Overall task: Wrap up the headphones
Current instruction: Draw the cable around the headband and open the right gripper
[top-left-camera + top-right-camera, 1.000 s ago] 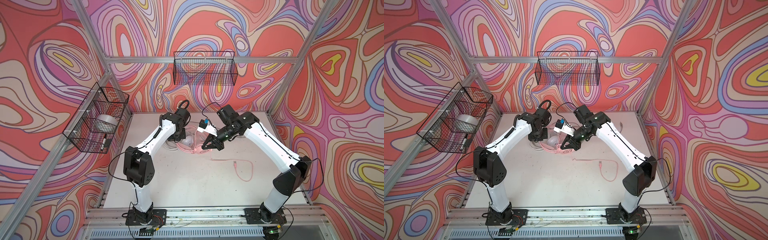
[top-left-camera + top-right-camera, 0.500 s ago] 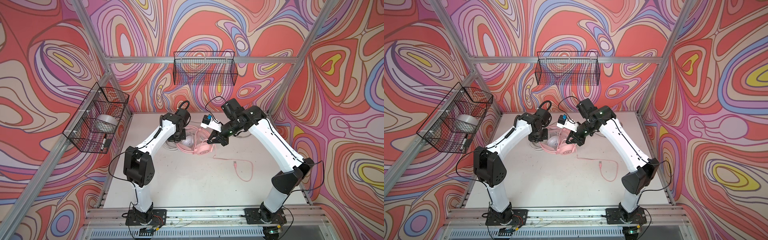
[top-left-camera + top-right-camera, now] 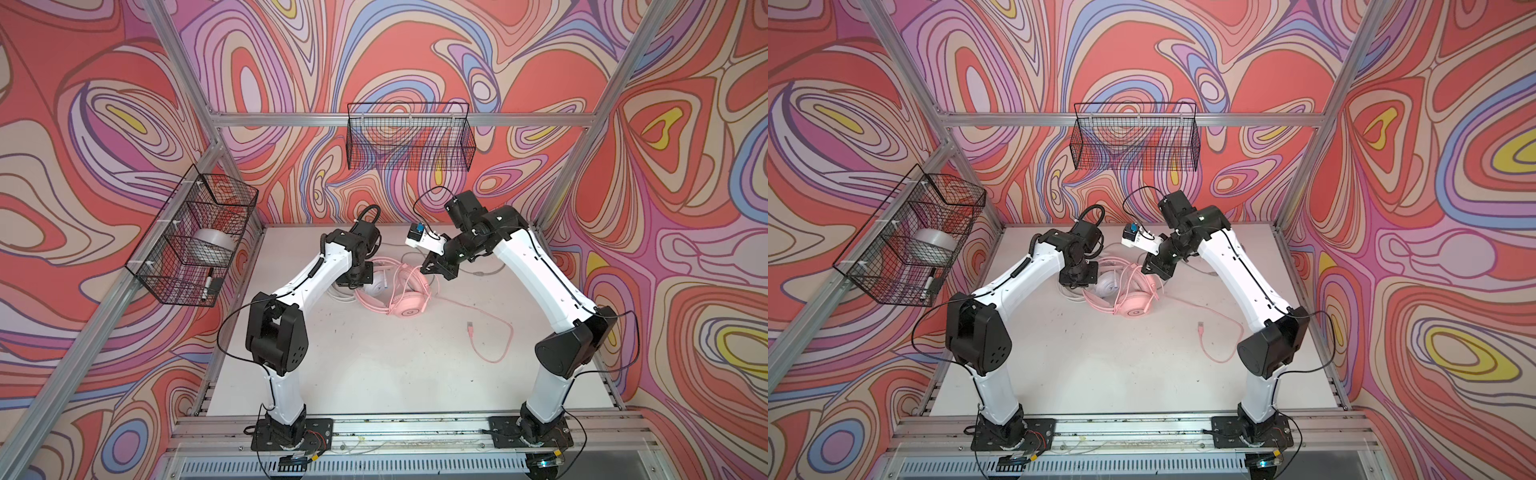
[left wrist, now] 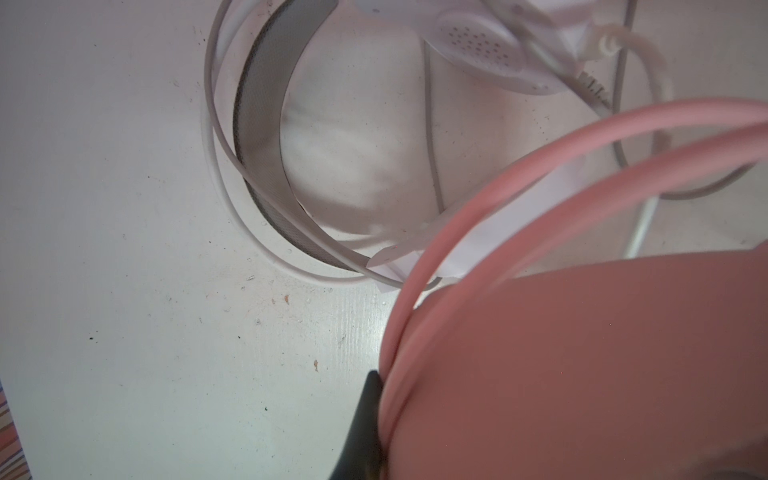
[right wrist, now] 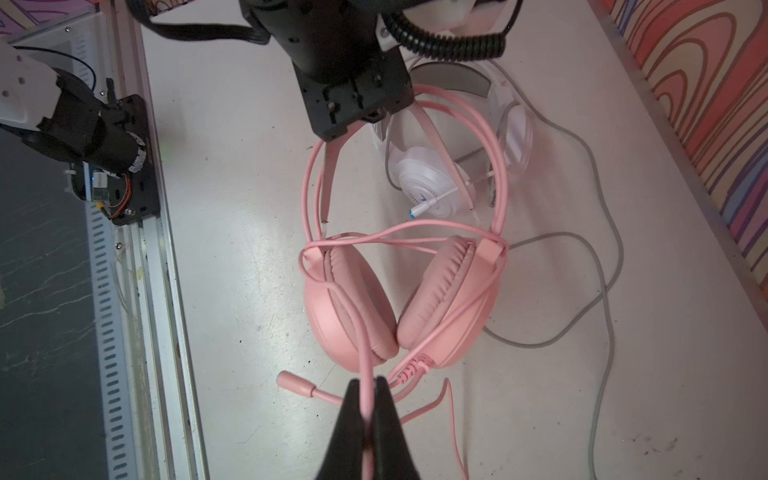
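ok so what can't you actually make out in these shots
Left tool: second finger, hidden in the left wrist view by the blurred band of the pink padded over-ear headset; wrist covers it in both top views.
White plastic over-ear headset: partly under the left arm, both top views.
Thin pink cable: cut off by the right wrist view's edge behind the right tool.
Pen-like item, black wire basket: too small in top views.

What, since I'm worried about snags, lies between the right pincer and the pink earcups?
In the right wrist view: the pink cable that the right pincer is shut on, running onto a pink earcup; the pink microphone boom lies beside it.
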Available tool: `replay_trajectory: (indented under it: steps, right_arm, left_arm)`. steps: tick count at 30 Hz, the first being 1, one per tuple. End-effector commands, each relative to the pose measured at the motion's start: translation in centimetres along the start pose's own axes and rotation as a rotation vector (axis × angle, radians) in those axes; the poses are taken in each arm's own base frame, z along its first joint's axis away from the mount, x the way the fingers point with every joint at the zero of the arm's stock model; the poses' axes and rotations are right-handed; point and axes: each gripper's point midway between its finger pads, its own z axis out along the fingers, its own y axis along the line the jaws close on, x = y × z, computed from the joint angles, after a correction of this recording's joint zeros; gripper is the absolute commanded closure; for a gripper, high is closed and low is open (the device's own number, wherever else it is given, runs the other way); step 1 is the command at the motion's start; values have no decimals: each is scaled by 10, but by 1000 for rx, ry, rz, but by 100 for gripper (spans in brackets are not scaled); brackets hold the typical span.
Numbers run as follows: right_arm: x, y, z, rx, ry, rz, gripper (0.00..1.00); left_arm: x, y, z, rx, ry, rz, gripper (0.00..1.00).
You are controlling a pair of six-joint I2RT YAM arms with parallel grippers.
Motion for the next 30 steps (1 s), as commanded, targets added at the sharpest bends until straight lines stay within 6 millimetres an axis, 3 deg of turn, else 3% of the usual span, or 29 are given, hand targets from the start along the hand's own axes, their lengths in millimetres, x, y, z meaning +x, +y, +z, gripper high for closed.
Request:
replay_trajectory:
  steps: [1, 11, 22, 30]
  right_arm:
    - [-10, -25, 12, 64, -24, -7, 100]
    - [0, -78, 36, 133, -43, 146, 100]
    - [23, -106, 58, 129, -37, 286, 100]
    - [35, -123, 71, 105, -54, 400, 94]
  left_arm:
    - [-4, -17, -23, 95, -55, 48, 100]
    - [6, -23, -28, 118, -40, 151, 100]
    - [18, -26, -29, 166, -30, 208, 100]
    - [22, -28, -32, 189, -27, 212, 100]
